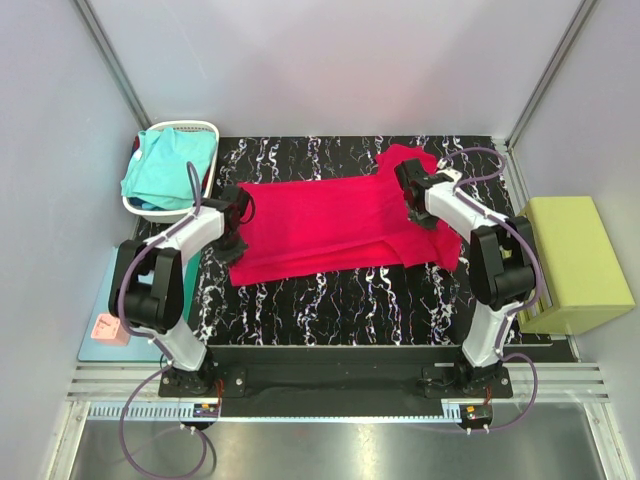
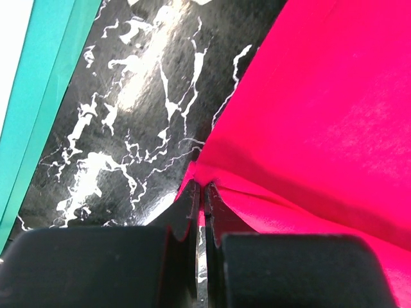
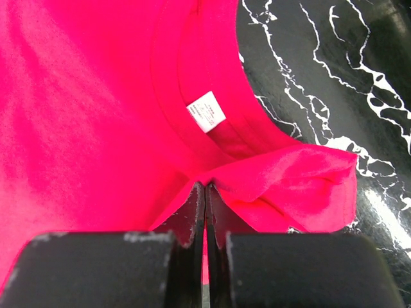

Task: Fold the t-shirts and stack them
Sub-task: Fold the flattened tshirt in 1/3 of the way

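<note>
red t-shirt [image 1: 330,225] spread on bench [image 1: 340,300] | left gripper [image 2: 200,186] pinched on hem edge | right gripper [image 3: 205,186] pinched beside collar | both ends held, likely for a fold | turquoise t-shirt [image 1: 165,165] in basket [image 1: 182,126]

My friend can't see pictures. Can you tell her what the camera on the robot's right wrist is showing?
The right pincer is shut on a pinched-up fold of the red t-shirt, right by the neckline, where a small white label shows. Beyond the shirt, to the right, is the black table with white marble-like streaks.
</note>
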### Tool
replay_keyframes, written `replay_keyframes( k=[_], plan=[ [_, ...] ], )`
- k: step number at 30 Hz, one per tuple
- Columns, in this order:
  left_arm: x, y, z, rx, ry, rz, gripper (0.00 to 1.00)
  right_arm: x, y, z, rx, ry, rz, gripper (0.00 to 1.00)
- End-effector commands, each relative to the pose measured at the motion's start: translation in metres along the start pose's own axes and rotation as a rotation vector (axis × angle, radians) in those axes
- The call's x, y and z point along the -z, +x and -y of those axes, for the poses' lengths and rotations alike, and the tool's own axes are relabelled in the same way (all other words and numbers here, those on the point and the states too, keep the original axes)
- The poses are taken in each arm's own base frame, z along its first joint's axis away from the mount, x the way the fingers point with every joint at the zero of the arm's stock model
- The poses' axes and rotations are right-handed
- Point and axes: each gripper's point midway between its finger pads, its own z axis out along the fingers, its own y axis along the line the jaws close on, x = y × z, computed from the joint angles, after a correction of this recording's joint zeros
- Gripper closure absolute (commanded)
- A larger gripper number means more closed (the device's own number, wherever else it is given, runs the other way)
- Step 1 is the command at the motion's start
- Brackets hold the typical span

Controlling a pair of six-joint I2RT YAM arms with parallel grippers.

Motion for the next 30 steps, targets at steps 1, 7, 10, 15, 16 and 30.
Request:
replay_keyframes(
  k=[1, 7, 10, 15, 16, 30],
  plan=[
    [0.004, -0.021, 0.004, -0.002, -0.001, 0.051, 0.93, -0.003, -0.021, -0.005, -0.026, 0.006, 0.049, 1.0],
    [0.002, -0.026, 0.01, -0.015, 0.006, 0.054, 0.79, -0.008, -0.018, -0.006, -0.017, 0.017, 0.045, 1.0],
    [0.002, -0.029, 0.014, -0.017, 0.013, 0.053, 0.76, -0.011, -0.014, -0.004, -0.01, 0.029, 0.04, 1.0],
    [0.001, -0.03, 0.016, -0.023, 0.013, 0.053, 0.73, -0.015, -0.011, -0.002, -0.007, 0.043, 0.033, 1.0],
    [0.001, -0.031, 0.016, -0.023, 0.012, 0.054, 0.72, -0.014, -0.011, -0.003, -0.012, 0.038, 0.033, 1.0],
    [0.051, -0.028, 0.021, 0.004, 0.146, 0.147, 0.54, 0.059, -0.03, -0.03, 0.043, -0.184, 0.154, 0.32]
  ],
)
